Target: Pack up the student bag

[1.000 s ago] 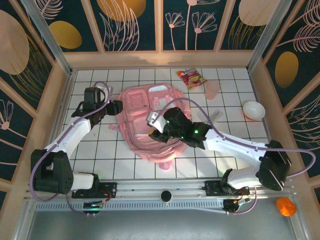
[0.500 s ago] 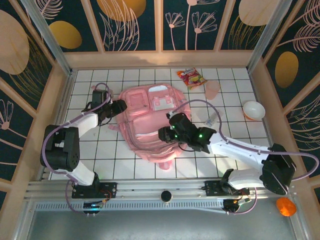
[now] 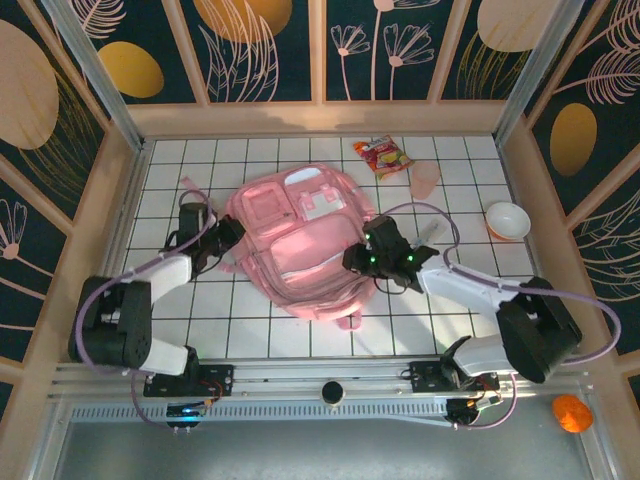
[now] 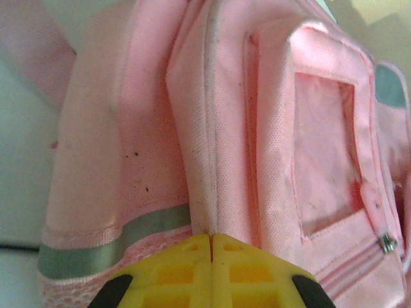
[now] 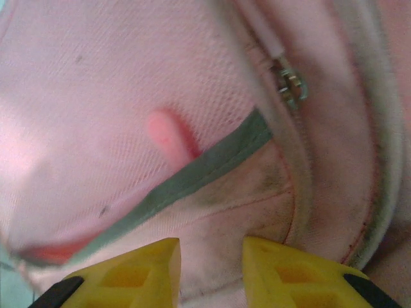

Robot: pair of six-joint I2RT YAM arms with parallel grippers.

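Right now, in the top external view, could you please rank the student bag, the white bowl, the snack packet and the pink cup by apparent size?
1. student bag
2. white bowl and snack packet: too alike to rank
3. pink cup.

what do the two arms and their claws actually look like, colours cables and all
Both arms have white link segments with chunky black joint housings, and a lilac cable loops loosely along each. The right arm's wrist shows small green lights. The left claw and the right claw have bright yellow, blocky fingers with recessed pockets and black parts at their outer edges.

Robot test booth: tiled table [image 3: 250, 320], decorated panel walls [image 3: 270, 50].
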